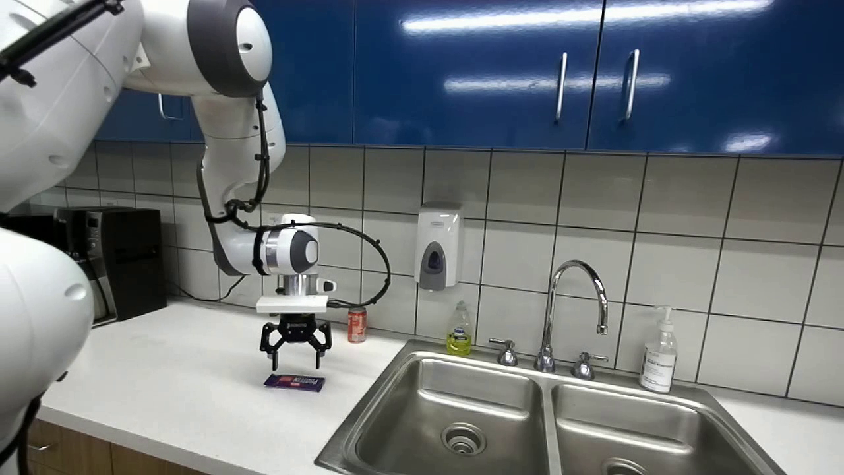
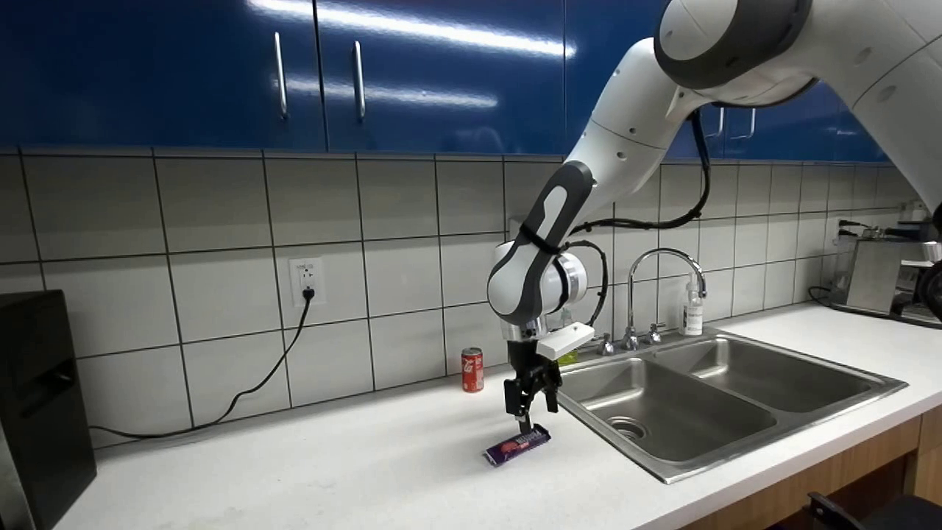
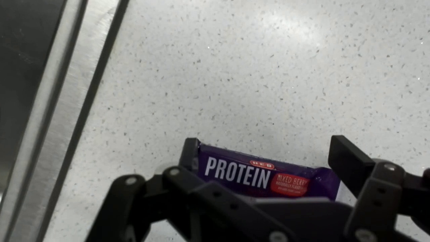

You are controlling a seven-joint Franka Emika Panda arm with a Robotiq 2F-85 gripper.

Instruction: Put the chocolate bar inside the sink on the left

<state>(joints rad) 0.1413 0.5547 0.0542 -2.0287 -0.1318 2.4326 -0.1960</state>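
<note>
Exterior views: blue upper cabinets (image 1: 475, 119) run above a tiled wall (image 1: 389, 175). Below, a white, speckled bench (image 1: 165, 369) spans the scene. The white robot arm (image 1: 237, 152) reaches over it, end pointing down. Set into the bench is a steel sink (image 1: 475, 376) with two basins. A black appliance (image 1: 135, 270) stands on the bench. A curved faucet (image 1: 548, 323) rises at the sink's back edge between two tap handles (image 1: 506, 355). A dispenser (image 1: 438, 247) hangs on the tiles. The claw (image 1: 296, 365) is spread wide, its fingers (image 3: 347, 159) well apart. A pump bottle (image 1: 659, 363) and a soap bottle (image 1: 459, 338) with yellow-green liquid stand at the sink's back edge. A red can (image 1: 357, 326) stands upright on the bench near the wall. The purple protein bar (image 3: 250, 168) lies flat on the bench, near the sink but apart from its rim, below the claw, its length running along the finger gap. In the wrist view the claw partly hides it; contact with a fingertip cannot be confirmed.
</note>
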